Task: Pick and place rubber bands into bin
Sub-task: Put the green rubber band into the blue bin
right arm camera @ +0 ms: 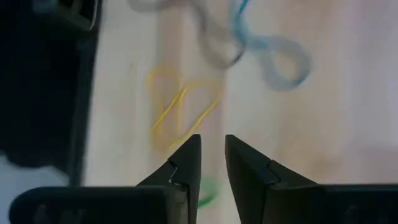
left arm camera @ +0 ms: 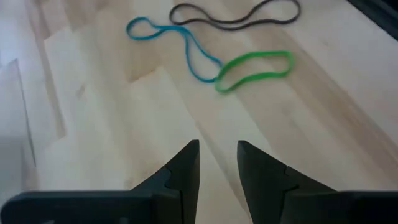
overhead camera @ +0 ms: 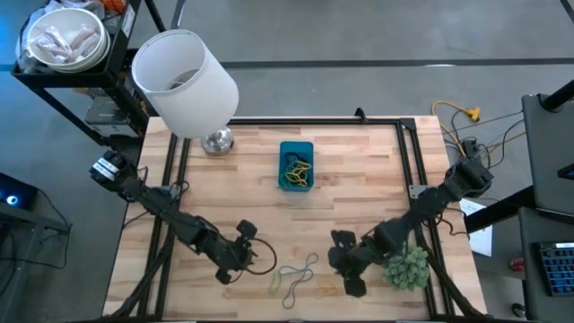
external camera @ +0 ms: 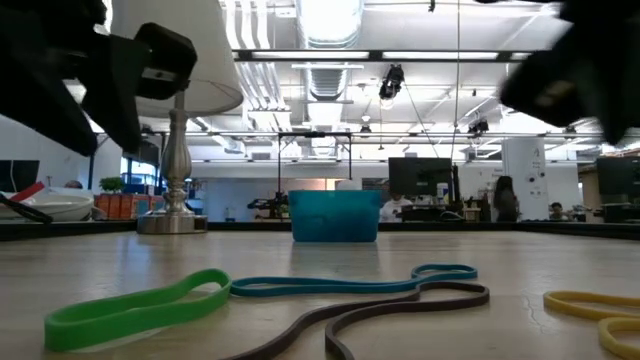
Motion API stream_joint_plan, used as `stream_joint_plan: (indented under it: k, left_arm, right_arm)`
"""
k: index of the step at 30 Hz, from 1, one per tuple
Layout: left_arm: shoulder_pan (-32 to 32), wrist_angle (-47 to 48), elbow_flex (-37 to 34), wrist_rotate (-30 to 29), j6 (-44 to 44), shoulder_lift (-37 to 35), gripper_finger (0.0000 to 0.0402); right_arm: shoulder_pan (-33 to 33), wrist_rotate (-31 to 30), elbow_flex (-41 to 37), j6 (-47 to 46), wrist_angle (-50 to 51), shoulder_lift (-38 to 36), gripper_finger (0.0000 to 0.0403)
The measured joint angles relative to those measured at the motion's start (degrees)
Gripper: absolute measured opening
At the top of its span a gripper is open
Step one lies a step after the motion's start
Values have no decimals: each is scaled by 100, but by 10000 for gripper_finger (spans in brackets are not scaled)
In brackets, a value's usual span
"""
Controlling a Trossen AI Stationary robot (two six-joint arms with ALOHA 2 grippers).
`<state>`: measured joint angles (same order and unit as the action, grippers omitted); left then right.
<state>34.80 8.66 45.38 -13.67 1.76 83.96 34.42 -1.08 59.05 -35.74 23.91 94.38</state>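
Bands thin flat loops on wood-plank table; bin blue plastic

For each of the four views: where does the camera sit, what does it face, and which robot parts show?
High: overhead, straight down; both arms, blue bin.
Low: table height, facing the bin; blurred arm parts above.
Left wrist: past left gripper, open, toward green band.
Right wrist: past right gripper, open, over yellow bands.
Low and left wrist share the green band.
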Motion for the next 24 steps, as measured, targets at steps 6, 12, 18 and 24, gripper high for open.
stream_joint_plan:
  k: [6,12,18,24]
  left_arm:
    - [14,-127,-2,-8,2,5,92]
    - [14,-231,-2,-7,6,8,92]
    - [12,-226,-4,-5,6,11,92]
    - [10,-217,-7,-7,8,11,92]
  right_arm:
    - [444,169,31,-1041,293,256,68]
    - [696,-36,-22,-1499,284,452,68]
    - [694,-63,-46,-1615,291,672,68]
    - [681,-61,-72,-1588,306,813,68]
